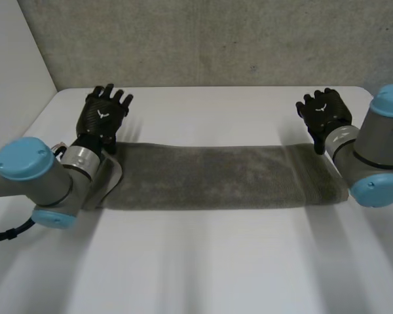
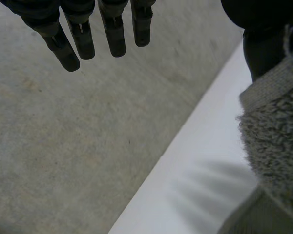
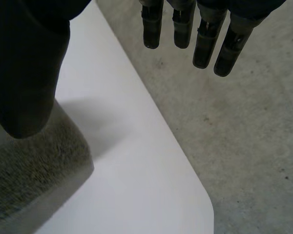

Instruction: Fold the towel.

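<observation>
Concrete wall behind a white bench [image 1: 196, 261], where the grey towel [image 1: 223, 176] lies as a long flat strip between the arms. The left hand [image 1: 103, 112] and right hand [image 1: 324, 111] hover past its far edge, fingers straight, holding nothing. Catching only the top layer, or gripping unevenly, would likely skew the next fold.

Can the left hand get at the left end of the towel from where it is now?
Probably yes. The left hand is open just past the left end of the towel, its thumb right beside the hem in the left wrist view, and nothing lies between them.
</observation>
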Controlling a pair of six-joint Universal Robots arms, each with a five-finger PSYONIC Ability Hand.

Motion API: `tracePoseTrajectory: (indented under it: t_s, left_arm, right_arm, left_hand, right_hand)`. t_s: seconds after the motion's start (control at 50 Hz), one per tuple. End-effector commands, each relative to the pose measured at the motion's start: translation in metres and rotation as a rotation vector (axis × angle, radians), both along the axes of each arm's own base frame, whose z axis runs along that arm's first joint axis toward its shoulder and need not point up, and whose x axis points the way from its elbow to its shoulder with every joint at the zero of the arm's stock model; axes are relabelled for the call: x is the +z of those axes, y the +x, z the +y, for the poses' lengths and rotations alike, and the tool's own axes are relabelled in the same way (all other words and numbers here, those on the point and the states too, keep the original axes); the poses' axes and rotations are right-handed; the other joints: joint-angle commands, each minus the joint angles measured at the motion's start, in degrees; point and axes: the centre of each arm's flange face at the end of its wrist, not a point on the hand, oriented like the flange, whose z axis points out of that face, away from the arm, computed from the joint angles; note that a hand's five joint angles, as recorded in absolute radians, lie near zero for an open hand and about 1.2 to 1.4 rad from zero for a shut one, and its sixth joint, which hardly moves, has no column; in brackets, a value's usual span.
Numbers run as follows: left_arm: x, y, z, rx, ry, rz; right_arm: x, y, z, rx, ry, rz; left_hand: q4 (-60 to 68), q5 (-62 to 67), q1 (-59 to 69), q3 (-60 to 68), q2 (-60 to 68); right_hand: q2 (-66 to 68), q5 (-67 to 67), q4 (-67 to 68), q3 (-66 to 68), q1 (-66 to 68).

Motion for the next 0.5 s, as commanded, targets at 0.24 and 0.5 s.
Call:
tracePoseTrajectory:
  t_s: [0.24,0.5]
  left_arm:
    - [0.033,0.026,0.052,-0.028,0.177,0.273]
    - [0.004,0.025,0.059,0.004,0.422,0.244]
  right_arm:
    - [0.02,-0.021,0.093,0.058,0.108,-0.032]
    - [0.007,-0.038,0.098,0.027,0.165,-0.03]
  left_hand:
    - [-4.52,-11.94,-4.51,-3.89,-4.19]
    - [-4.85,-12.27,-4.84,-4.22,-4.52]
  right_hand:
    - [-4.22,-3.32,-4.89,-4.29,-4.27]
    - [-4.22,-3.32,-4.89,-4.29,-4.27]
